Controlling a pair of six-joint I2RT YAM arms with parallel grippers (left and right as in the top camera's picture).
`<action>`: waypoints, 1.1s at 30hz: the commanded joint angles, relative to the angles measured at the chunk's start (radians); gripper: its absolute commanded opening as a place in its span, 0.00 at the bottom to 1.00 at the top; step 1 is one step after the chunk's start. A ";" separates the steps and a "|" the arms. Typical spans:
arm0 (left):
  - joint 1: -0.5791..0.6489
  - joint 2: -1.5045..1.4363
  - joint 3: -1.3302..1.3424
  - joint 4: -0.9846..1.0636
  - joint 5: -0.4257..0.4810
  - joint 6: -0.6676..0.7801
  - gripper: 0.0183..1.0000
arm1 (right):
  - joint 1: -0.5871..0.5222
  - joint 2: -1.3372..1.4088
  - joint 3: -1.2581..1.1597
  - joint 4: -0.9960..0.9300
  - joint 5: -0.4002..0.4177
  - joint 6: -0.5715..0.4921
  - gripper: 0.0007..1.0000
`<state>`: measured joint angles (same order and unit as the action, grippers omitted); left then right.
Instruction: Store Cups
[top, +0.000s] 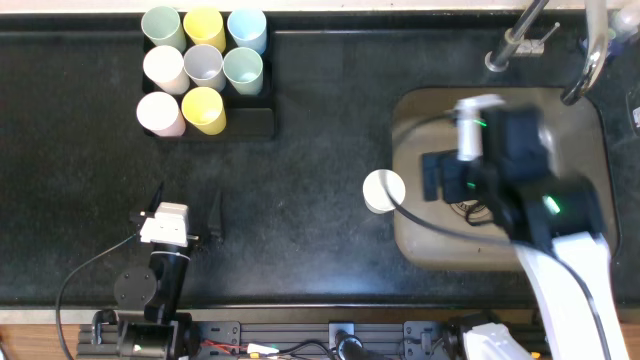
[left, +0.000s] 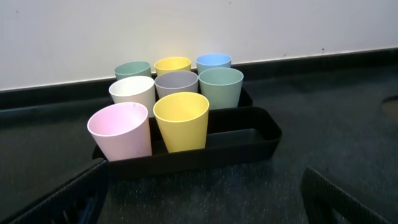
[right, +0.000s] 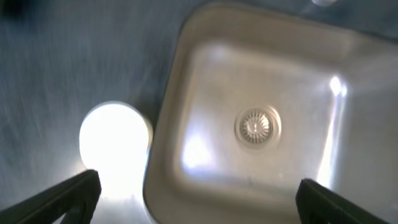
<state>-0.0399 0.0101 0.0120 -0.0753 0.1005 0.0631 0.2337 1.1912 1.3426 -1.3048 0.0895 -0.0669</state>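
The black counter (top: 320, 120) carries a steel sink (top: 410, 120) and a black tray (top: 250, 122) holding eight cups (left: 180, 118). One white cup (top: 383, 190) stands just beside the sink's rim. It is probably light, stiff, smooth plastic, best pinched across its wall near the rim. The right claw (right: 199, 199) hangs released near it. The left claw (left: 205, 199) is released too.

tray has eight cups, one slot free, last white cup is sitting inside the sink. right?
Not quite. The white cup is not inside the sink; it stands on the countertop just beside the sink's left rim, as the top view shows. The tray count and the one free slot are right.
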 joint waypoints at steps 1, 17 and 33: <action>-0.007 -0.008 -0.004 0.000 -0.001 0.016 1.00 | 0.127 0.164 0.051 -0.089 0.129 -0.164 1.00; -0.007 -0.008 -0.004 0.000 -0.001 0.016 1.00 | 0.071 0.471 0.027 -0.007 -0.124 -0.320 1.00; -0.007 -0.008 -0.004 0.000 -0.001 0.016 1.00 | 0.039 0.593 0.027 0.042 -0.123 -0.349 1.00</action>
<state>-0.0399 0.0101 0.0120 -0.0753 0.1005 0.0631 0.2790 1.7687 1.3724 -1.2697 -0.0223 -0.4026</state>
